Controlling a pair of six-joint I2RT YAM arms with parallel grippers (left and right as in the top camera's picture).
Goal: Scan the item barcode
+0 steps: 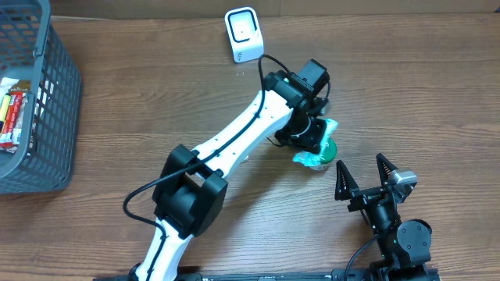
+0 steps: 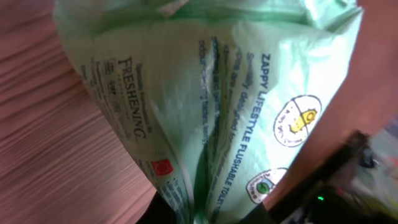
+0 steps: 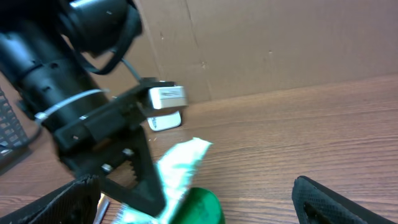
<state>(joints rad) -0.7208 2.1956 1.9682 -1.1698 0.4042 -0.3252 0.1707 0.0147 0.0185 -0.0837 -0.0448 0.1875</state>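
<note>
Shut tight in L gripper [image 1: 312,134]: 1 soft pale-green plastic wipes packet [image 1: 319,154], between scanner & R gripper. Just beside: R gripper [image 1: 364,173], jaws wide open, holding nothing. Further back: 1 small white box scanner [image 1: 243,33]. Far left: 1 grey plastic basket [image 1: 48,109].

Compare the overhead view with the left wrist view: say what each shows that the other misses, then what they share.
Overhead only: the white scanner, the grey basket, the open right gripper. Left wrist only: the print on the green packet, including "FRESHENING" and "FLUSHABLE". Both: the green packet and the wooden table.
</note>
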